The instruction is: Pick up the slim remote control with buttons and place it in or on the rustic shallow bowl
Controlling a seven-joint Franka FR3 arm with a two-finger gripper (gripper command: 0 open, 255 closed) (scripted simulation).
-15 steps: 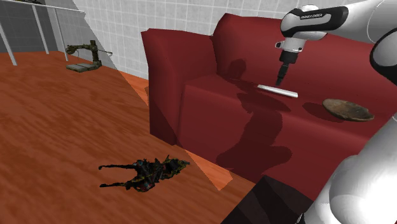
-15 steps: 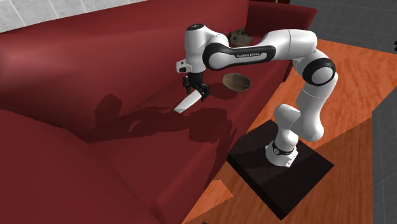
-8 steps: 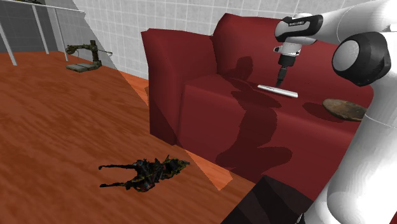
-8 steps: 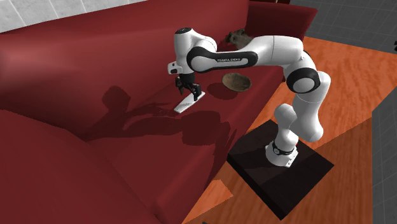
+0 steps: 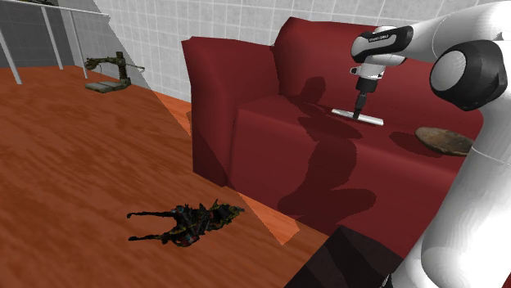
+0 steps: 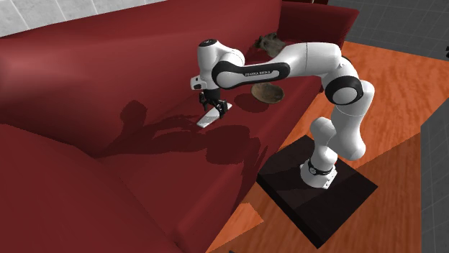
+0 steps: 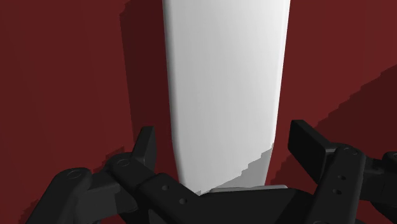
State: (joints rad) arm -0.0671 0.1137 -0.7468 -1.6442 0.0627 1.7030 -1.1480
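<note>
1. the red sofa (image 5: 270,139) carries everything on its seat. if the arm pushes lower, the fingertips would likely dig into the seat rather than slide down the remote's sides.
2. the white arm (image 5: 483,57) reaches far out over the seat. on the carry, its bulk could sweep close to the bowl and knock it.
3. the brown shallow bowl (image 5: 442,139) sits on the same seat, near the remote but apart from it. it is shallow, so a long thing dropped across its rim could tip out.
4. the slim white remote (image 7: 222,89) lies flat on the seat cushion, between the fingers. it is thin and smooth, so a high or off-centre pinch could let it pivot or slip free.
5. the tool (image 7: 226,133) is spread, with one finger on each long side of the remote and neither visibly touching it. closing askew could shove it sideways.
6. a second ago the arm's big joint was further toward the shoulder view's right. it now stands in front of the bowl's far end.
7. the tool has dropped closer to the remote (image 6: 207,118) and shifted a little along it. the remote and the bowl (image 6: 268,92) have not moved.
</note>
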